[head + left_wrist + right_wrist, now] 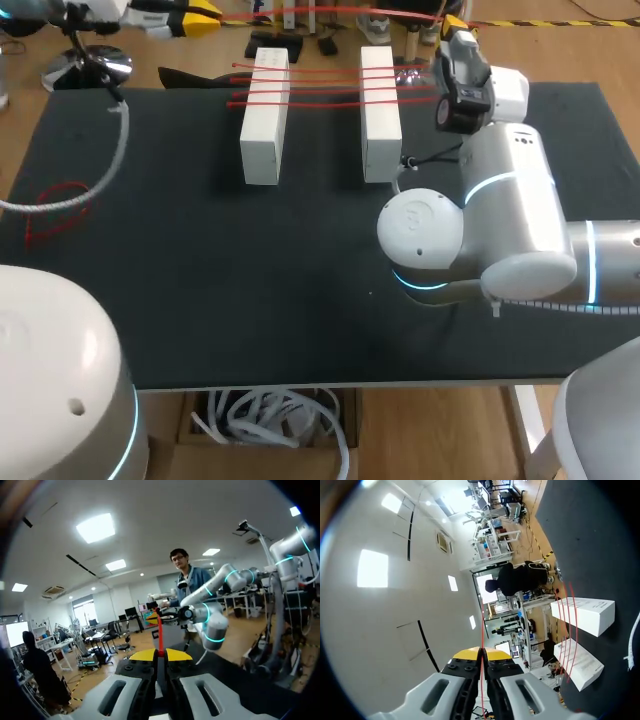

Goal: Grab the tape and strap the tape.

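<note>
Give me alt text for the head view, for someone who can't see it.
Several strands of red tape run across two white blocks at the far side of a black table. The right arm stands just right of them.

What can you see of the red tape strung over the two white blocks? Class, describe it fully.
The red tape is a thin, narrow band, lying loose across the blocks. About four strands run side by side across the tops of the left white block and the right white block, near their far ends, bridging the gap between them. One more strand stretches past the table's far edge between the left claw and the right claw, each shut on it at the yellow tips.
</note>
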### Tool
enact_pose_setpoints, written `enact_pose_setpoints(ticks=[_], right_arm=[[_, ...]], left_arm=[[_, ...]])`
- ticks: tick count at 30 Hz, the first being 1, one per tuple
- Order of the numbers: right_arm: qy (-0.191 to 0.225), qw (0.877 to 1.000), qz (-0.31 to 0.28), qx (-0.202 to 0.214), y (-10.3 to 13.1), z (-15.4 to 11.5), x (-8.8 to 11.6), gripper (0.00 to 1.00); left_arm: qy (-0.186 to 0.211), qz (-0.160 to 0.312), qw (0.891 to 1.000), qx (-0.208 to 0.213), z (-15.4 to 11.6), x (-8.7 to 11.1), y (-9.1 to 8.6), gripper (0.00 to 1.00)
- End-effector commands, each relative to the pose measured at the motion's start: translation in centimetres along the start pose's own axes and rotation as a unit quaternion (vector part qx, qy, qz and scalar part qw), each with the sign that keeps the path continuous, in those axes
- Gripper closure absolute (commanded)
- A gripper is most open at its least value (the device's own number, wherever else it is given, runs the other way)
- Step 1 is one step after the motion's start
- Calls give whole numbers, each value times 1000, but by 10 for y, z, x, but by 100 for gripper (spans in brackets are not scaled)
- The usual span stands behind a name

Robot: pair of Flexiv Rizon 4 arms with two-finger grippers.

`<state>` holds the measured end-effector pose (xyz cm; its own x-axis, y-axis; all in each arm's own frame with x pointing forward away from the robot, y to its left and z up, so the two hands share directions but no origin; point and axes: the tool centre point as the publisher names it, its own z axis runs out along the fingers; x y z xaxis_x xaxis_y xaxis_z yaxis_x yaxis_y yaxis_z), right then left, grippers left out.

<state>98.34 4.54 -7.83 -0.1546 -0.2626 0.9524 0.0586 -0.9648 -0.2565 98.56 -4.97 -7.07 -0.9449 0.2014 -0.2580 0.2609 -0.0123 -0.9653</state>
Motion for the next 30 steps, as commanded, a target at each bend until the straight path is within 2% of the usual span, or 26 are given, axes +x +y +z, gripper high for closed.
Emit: enact_pose_setpoints(ticks=[1,13,15,20,22,24,25,26,27,30], right_arm=[[-3,1000,-1,-1,-1,0,2,100],[-3,1000,-1,-1,-1,0,2,100],[-3,1000,-1,-1,-1,0,2,100],[-3,1000,-1,-1,-1,0,2,100],[-3,1000,-1,-1,-1,0,2,100],[-3,1000,-1,-1,-1,0,2,100],[-3,1000,-1,-1,-1,0,2,100],[-3,1000,-1,-1,-1,0,2,100],[-3,1000,-1,-1,-1,0,2,100],[-3,1000,-1,-1,-1,0,2,100]], left_arm=[[20,-2,997,-80,-2,-5,-8,100],[20,-2,997,-80,-2,-5,-8,100],[27,-17,992,-123,1,-7,-8,100],[56,-62,968,-239,9,-9,-8,100],[61,-84,950,-293,12,-9,-7,100],[55,-99,938,-327,15,-8,-5,100],[57,-108,927,-354,16,-8,-3,100],[45,-116,923,-365,18,-7,-3,100],[37,-124,913,-387,19,-7,-1,100],[-5,-142,893,-428,24,-7,5,100]])
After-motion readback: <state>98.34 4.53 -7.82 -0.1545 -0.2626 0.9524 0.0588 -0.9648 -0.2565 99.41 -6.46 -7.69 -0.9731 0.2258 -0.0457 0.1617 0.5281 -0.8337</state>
